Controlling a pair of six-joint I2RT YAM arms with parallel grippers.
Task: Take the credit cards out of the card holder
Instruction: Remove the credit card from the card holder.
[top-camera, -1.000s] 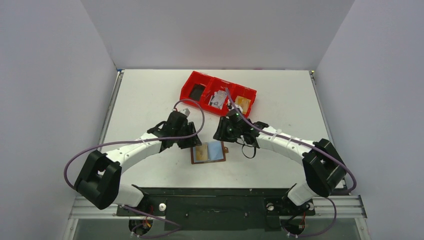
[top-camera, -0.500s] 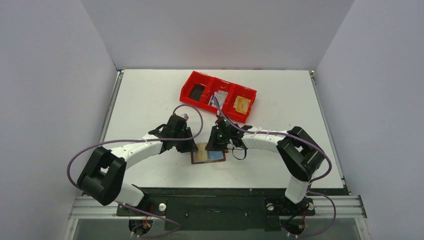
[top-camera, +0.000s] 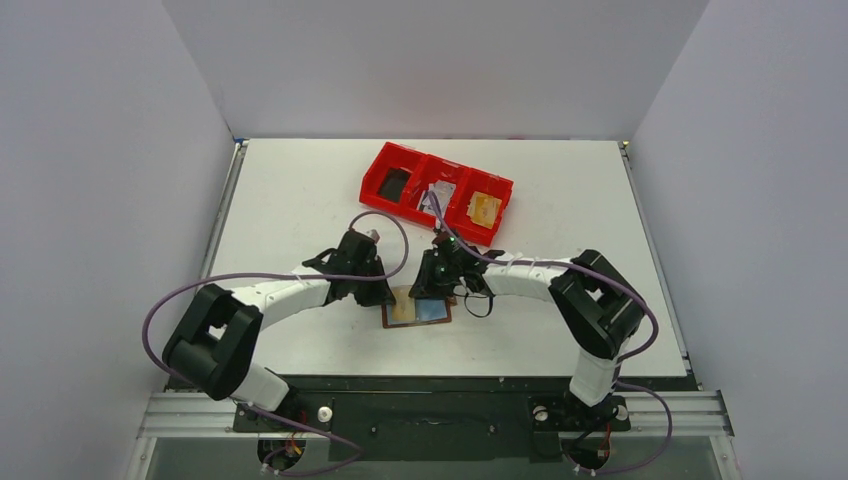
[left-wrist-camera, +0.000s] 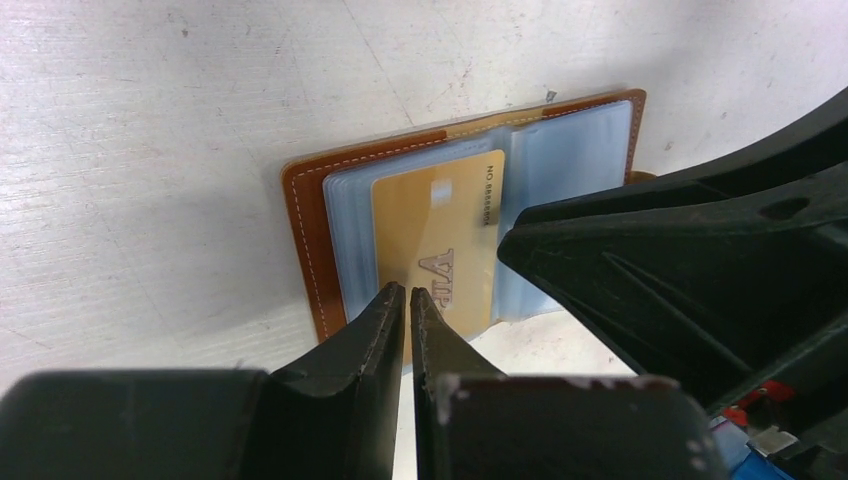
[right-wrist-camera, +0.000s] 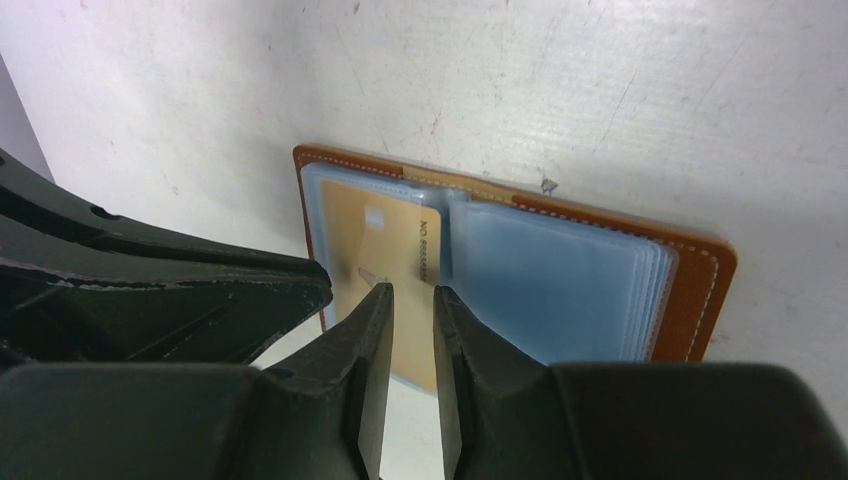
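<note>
So the card is not out yet: the small brown leather bifold card holder (left-wrist-camera: 305, 250) lies open beneath my left gripper (left-wrist-camera: 408, 300) and right gripper (right-wrist-camera: 412, 300), thin tan-gold card (left-wrist-camera: 440, 240) in its 9 o'clock half, light blue plastic sleeves at 3 o'clock. Left fingers sit near-together at the gold card's edge, though I cannot tell if they clamp it. The right ones stand slightly apart.

A red three-compartment plastic tray (top-camera: 375, 168), holding small items, sits at the far side of the scuffed white tabletop (top-camera: 290, 200).
</note>
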